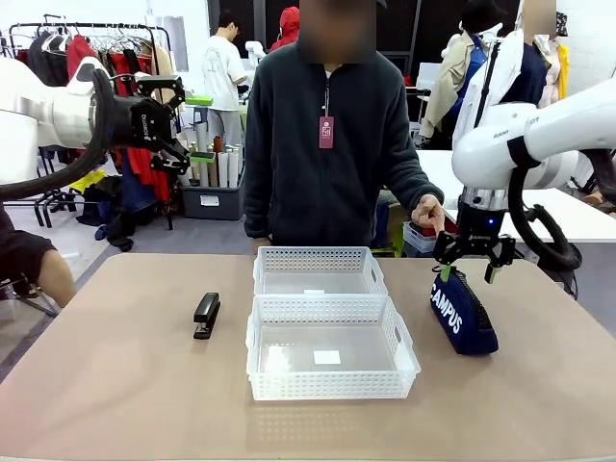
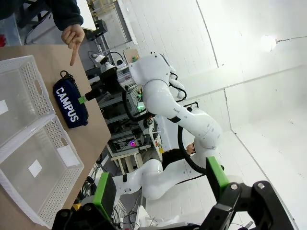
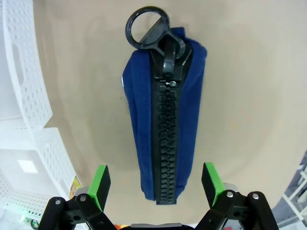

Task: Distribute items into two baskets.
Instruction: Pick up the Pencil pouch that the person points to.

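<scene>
beneath the right gripper's (image 3: 156,178) spread fingers (image 3: 101,186) lies the pouch (image 3: 163,120), one end between them; left gripper (image 2: 160,181) also spread, raised.

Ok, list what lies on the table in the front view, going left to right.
Black stapler → near white basket and far white basket, one behind the other in the middle, so level in the order → navy CAMPUS pouch.

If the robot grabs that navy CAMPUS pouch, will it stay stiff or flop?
The CAMPUS pouch looks like soft fabric, so it likely squashes and sags. Standing zipper up on a narrow base, it might tip if nudged.
</scene>
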Motion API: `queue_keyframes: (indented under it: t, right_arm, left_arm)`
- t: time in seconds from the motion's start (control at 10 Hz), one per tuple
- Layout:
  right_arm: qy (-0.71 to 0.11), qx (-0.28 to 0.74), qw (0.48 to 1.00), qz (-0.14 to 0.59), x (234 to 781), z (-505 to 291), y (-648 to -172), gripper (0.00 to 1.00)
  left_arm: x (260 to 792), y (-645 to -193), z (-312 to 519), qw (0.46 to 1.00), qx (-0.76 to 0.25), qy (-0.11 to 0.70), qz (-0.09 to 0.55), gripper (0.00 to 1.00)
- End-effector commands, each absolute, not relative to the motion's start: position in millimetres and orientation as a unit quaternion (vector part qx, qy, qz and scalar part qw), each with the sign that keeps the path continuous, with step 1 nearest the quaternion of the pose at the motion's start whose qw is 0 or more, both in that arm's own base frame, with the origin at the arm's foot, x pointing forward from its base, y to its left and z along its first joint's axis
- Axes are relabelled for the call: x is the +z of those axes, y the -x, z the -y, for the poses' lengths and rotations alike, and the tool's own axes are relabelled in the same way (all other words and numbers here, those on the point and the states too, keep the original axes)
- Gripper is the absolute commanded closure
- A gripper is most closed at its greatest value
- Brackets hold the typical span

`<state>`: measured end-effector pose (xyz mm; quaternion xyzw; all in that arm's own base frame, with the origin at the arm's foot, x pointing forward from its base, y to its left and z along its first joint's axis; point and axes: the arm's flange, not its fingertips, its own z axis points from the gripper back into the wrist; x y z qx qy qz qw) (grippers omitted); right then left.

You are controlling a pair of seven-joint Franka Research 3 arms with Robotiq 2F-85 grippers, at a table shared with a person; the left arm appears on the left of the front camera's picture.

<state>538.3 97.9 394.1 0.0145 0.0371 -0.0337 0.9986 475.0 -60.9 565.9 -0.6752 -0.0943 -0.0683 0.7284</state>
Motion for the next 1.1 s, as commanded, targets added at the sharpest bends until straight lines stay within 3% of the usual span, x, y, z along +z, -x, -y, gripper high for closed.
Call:
queue_keyframes:
  t: [0.0, 0.4, 0.9, 1.0]
  right_arm:
    - [-0.002, -0.031, 0.999, -0.020, 379, -100, -547, 0.00]
    - [0.007, -0.042, 0.998, -0.035, 355, -103, -553, 0.00]
    - [0.021, -0.035, 0.999, -0.031, 362, -104, -547, 1.00]
    - [0.026, -0.039, 0.998, -0.032, 366, -102, -546, 1.00]
  left_arm:
    - [568, -474, 60, 0.729, -0.067, 0.675, 0.097, 0.00]
    - [568, -474, 60, 0.729, -0.067, 0.675, 0.097, 0.00]
    - [568, -474, 60, 0.729, -0.067, 0.675, 0.097, 0.00]
    - [568, -474, 60, 0.729, -0.067, 0.675, 0.097, 0.00]
